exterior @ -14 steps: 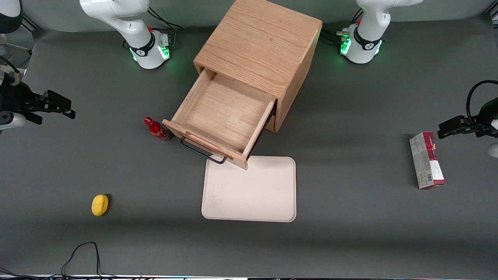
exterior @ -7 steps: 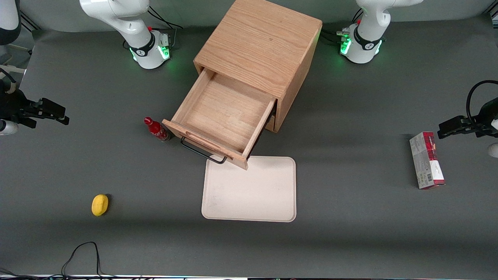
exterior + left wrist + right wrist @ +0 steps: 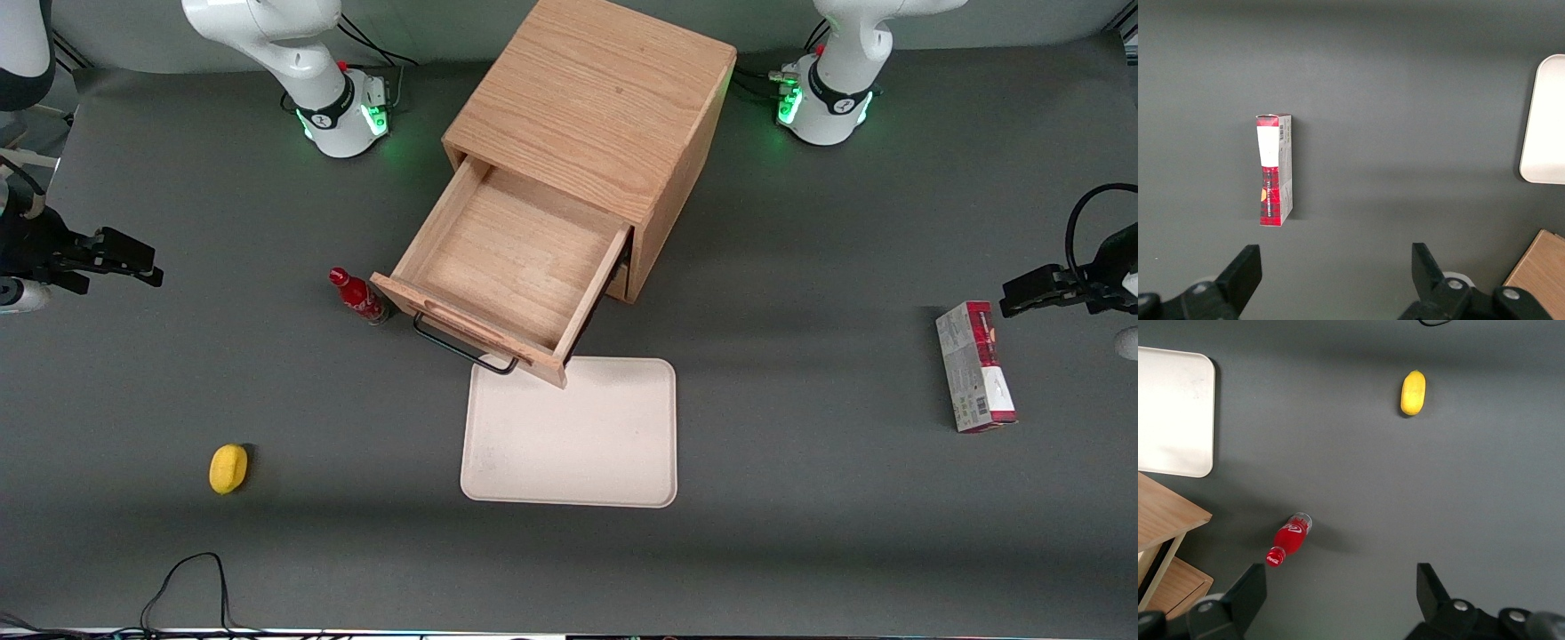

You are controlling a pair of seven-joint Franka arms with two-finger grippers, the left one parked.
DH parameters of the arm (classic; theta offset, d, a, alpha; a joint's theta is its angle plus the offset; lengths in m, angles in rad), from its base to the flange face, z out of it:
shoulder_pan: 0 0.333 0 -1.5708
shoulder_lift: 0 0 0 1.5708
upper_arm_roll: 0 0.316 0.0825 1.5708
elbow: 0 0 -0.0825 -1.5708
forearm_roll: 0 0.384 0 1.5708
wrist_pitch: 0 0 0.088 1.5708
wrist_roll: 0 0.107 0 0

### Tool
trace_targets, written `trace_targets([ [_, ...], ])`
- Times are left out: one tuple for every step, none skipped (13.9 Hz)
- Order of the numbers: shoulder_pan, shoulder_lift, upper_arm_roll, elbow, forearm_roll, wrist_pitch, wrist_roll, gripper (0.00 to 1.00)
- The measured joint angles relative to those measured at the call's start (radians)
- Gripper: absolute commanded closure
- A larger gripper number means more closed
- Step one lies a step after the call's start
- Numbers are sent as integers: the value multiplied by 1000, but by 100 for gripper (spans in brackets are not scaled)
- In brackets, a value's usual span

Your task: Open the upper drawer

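Observation:
The upper drawer (image 3: 511,258) of the oak cabinet (image 3: 596,98) stands pulled far out, its bare wooden inside showing. Its thin black wire handle (image 3: 458,347) hangs on the front, which faces the front camera. A corner of the drawer (image 3: 1165,513) shows in the right wrist view. My gripper (image 3: 153,264) hovers over the mat toward the working arm's end of the table, well apart from the drawer. It is open (image 3: 1338,583), fingers spread wide with nothing between them.
A red soda bottle (image 3: 357,297) (image 3: 1290,537) lies beside the drawer front. A white tray (image 3: 573,444) sits nearer the front camera than the drawer. A yellow lemon (image 3: 228,468) (image 3: 1413,393) lies nearer still. A red-and-white box (image 3: 974,366) rests toward the parked arm's end.
My gripper has barely moved. The drawer and the other objects have not moved.

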Motion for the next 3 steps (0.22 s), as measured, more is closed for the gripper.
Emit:
trace_targets([
  [0, 0, 0, 0, -5, 0, 0, 0],
  [0, 0, 0, 0, -10, 0, 0, 0],
  [0, 0, 0, 0, -13, 0, 0, 0],
])
